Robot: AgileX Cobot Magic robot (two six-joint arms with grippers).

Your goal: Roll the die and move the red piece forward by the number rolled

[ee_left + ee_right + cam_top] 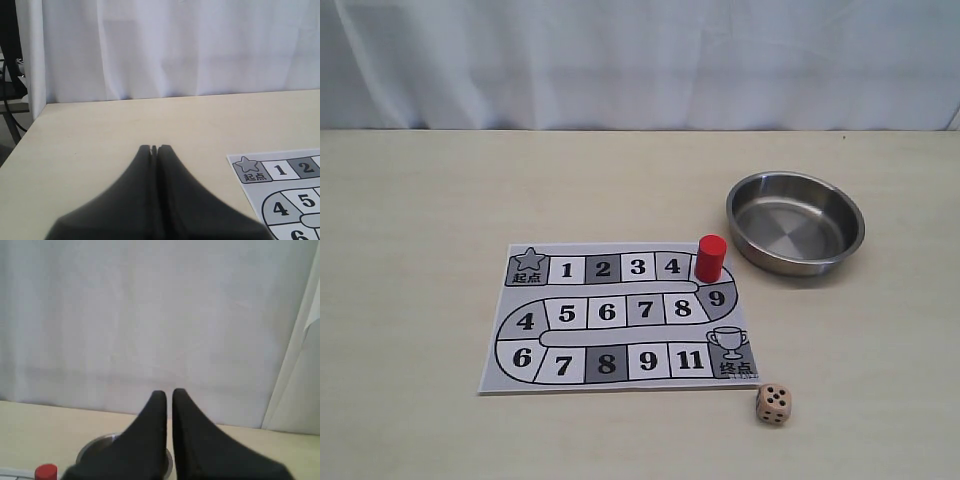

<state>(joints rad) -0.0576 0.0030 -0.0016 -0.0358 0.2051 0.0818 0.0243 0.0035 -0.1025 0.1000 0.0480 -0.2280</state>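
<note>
The red piece (710, 258) stands upright at the right end of the board's top row, just past square 4; its top also shows in the right wrist view (46, 472). On the bare table below the board's lower right corner rests the die (774, 404), five pips up. Neither arm appears in the exterior view. My left gripper (154, 148) is shut and empty above the table, left of the board's star square (247, 168). My right gripper (169, 393) is shut with nothing in it, raised above the steel bowl.
A printed board (615, 318) with numbered squares lies flat at mid-table. A shallow steel bowl (795, 222) stands empty to the board's upper right, also in the right wrist view (92, 448). A white curtain hangs behind the table.
</note>
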